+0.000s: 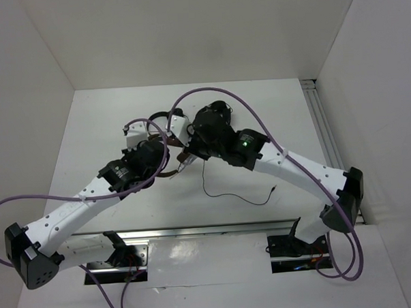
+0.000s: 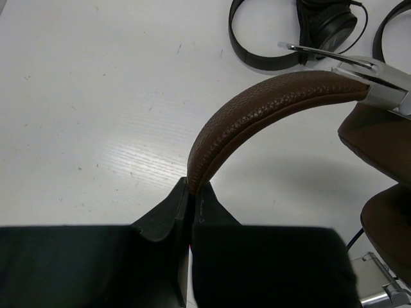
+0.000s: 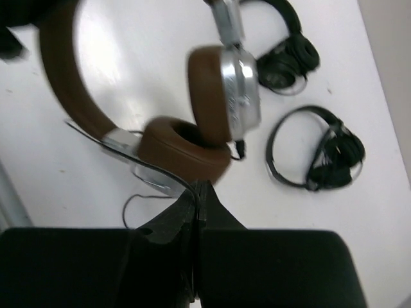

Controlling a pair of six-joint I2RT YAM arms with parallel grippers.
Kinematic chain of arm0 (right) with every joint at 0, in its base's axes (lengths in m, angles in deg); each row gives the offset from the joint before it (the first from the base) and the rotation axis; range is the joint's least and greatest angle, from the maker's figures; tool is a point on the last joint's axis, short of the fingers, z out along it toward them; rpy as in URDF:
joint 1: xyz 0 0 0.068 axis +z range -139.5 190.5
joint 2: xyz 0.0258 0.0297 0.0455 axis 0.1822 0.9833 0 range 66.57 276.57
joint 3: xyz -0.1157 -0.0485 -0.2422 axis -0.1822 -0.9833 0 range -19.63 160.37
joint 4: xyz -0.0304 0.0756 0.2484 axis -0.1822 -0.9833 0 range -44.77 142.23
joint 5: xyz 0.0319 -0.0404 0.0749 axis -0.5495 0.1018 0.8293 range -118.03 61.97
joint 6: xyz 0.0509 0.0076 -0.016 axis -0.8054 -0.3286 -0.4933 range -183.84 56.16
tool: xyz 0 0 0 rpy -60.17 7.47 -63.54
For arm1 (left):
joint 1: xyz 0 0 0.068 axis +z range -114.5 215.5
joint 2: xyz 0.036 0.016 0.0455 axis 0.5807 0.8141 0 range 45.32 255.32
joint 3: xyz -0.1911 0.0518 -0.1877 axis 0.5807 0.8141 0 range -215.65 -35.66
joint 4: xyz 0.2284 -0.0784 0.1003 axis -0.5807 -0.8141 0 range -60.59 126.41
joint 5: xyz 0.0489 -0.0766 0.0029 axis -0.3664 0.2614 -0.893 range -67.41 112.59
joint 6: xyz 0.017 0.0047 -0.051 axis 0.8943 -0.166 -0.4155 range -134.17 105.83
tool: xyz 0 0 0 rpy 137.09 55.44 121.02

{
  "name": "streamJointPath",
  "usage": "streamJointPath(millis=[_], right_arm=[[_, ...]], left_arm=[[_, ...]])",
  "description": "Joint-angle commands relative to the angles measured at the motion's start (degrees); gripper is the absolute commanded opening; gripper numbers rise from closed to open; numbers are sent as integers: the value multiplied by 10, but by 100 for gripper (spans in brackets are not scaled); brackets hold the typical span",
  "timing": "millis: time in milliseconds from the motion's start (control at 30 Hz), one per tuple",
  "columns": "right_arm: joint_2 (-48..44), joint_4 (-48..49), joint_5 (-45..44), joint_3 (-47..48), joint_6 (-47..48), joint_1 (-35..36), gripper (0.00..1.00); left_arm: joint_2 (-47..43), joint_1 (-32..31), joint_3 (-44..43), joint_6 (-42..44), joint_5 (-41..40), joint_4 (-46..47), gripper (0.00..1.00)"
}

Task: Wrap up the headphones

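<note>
The headphones point(image 3: 192, 147) have a brown headband point(image 2: 270, 102), brown ear pads point(image 2: 379, 138) and silver earcups point(image 3: 243, 90). My left gripper point(image 2: 191, 187) is shut on the middle of the headband. My right gripper point(image 3: 198, 190) is shut on the thin black cable point(image 3: 151, 168) just below the lower ear pad. In the top view both grippers meet at mid-table, the left point(image 1: 168, 168) and the right point(image 1: 187, 157), and the arms hide most of the headphones. The cable's loose end point(image 1: 224, 194) trails on the table toward its plug point(image 1: 272, 188).
Two smaller all-black headphones lie on the table beyond the brown pair, one point(image 3: 289, 54) farther and one point(image 3: 327, 154) nearer in the right wrist view; one also shows in the left wrist view point(image 2: 321, 25). White walls enclose the table; a rail point(image 1: 324, 128) runs along its right side.
</note>
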Motion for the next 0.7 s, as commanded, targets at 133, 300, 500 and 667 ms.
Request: streamJointPath(millis=[133, 300, 500, 667], right_arm=[[-187, 363, -222, -214, 10, 25, 5], [-227, 467, -224, -262, 44, 25, 15], [-217, 478, -224, -263, 71, 20, 25], [-211, 488, -183, -269, 66, 8, 17]], left_arm=[[-55, 13, -19, 13, 43, -14, 0], [-62, -3, -24, 50, 61, -2, 0], [-69, -9, -35, 56, 67, -7, 0], [-69, -14, -41, 61, 73, -13, 0]])
